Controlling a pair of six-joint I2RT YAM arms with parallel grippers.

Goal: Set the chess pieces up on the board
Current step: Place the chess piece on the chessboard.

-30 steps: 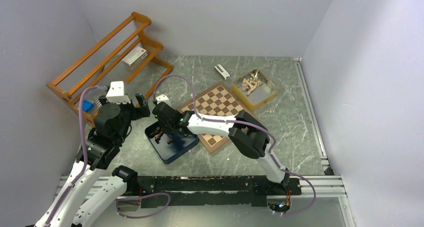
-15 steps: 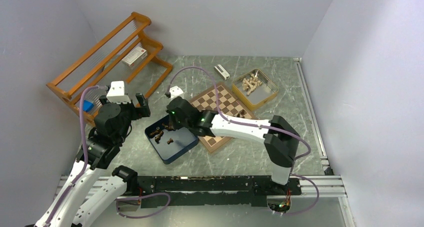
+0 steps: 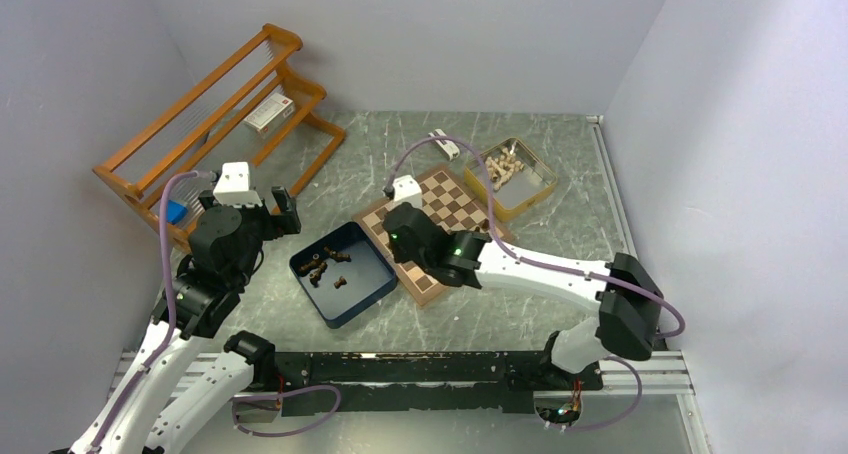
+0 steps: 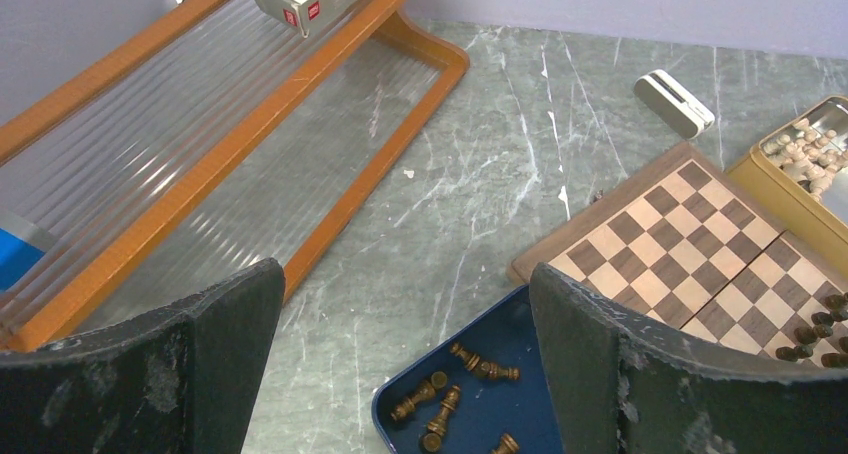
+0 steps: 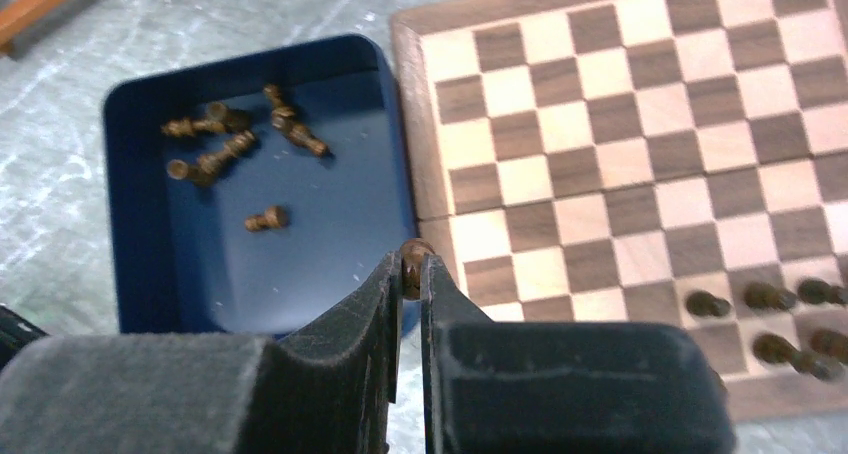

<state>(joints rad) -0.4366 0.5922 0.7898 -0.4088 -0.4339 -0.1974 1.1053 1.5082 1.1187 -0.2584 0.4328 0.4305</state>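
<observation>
From the right wrist camera, my right claw [image 5: 411, 264] is squeezed shut on one dark piece [image 5: 413, 252]. Only its round top shows between the two fingers. The claw hangs right where the blue box [image 5: 150, 224] meets the left edge of the board [image 5: 620, 124]. More dark chess pieces [image 5: 225, 144] lie tipped over in the box. A few stand on the near side of the board [image 5: 760, 304].

I think the job now is to put this piece next to those. To do it well, I should carry it over an empty square beside them. Then I should go down slowly, hold it straight up and let go softly. I must not bump the ones already standing.

From the left wrist camera, my left claw [image 4: 405, 294] is wide open and holds nothing. It hangs over the tabletop [image 4: 480, 174], between the wooden rack [image 4: 330, 154] and the blue box. It touches nothing.

From the top camera, the board sits in the middle of the tabletop. The blue box is just beside it on the near left. A tin [image 3: 535, 189] of pale pieces [image 3: 503, 164] sits at the far right of the board. My right arm hides its own fingers here, so this view does not show the grip.
</observation>
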